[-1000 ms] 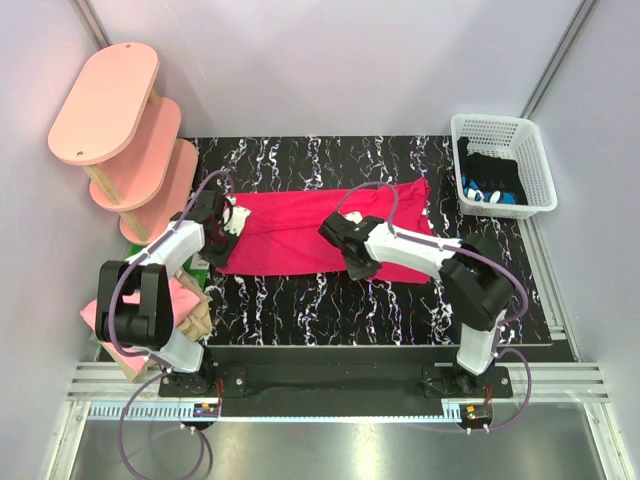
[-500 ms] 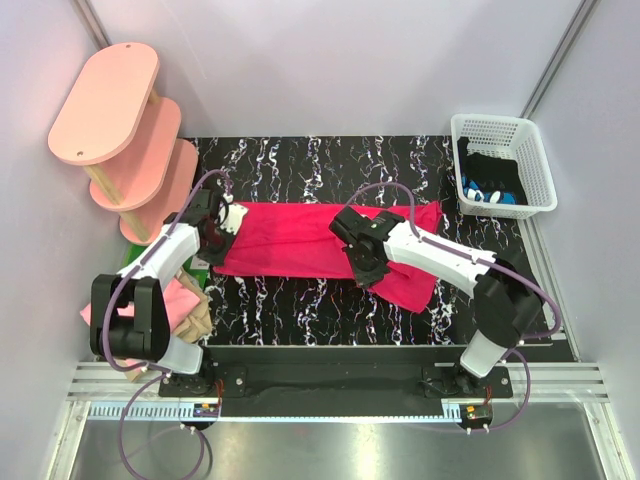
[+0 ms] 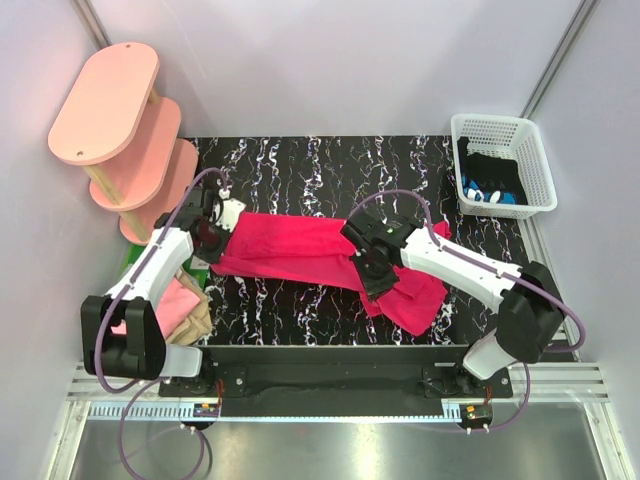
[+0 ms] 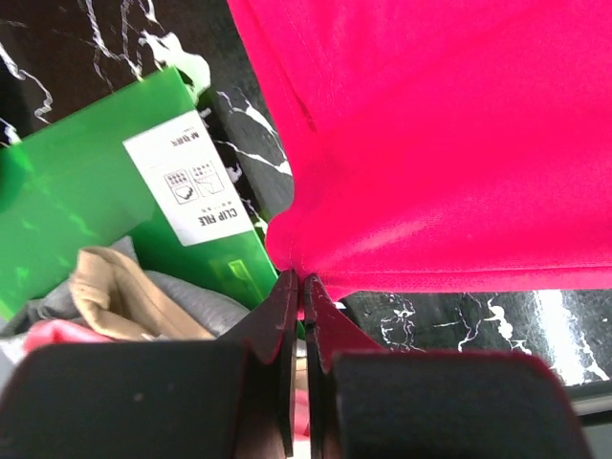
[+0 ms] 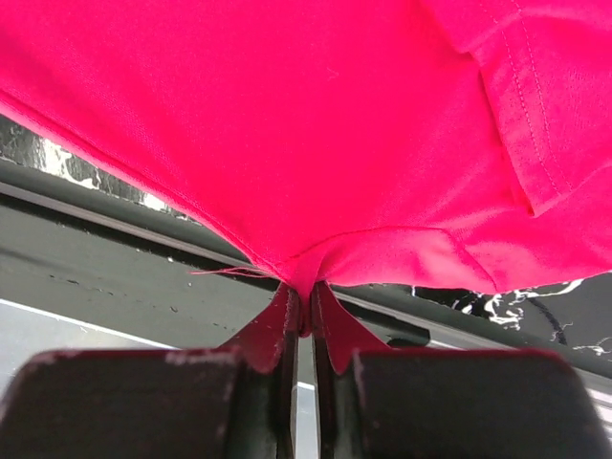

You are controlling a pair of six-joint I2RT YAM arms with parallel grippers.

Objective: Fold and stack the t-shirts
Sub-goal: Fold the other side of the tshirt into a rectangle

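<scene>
Crimson t-shirt (image 3: 290, 245) nipped in right gripper (image 5: 304, 292)

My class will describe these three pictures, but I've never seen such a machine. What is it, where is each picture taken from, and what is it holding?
Two robot arms are bolted at the near edge of a black marbled table. One picture looks down from above and behind them; the other two come from a camera on each wrist. The left gripper and the right gripper are each shut on an edge of one vivid crimson-pink cloth t-shirt. Near the left arm lie a green plastic clip file and folded light pink and tan cloth. A white plastic basket stands far right.
</scene>
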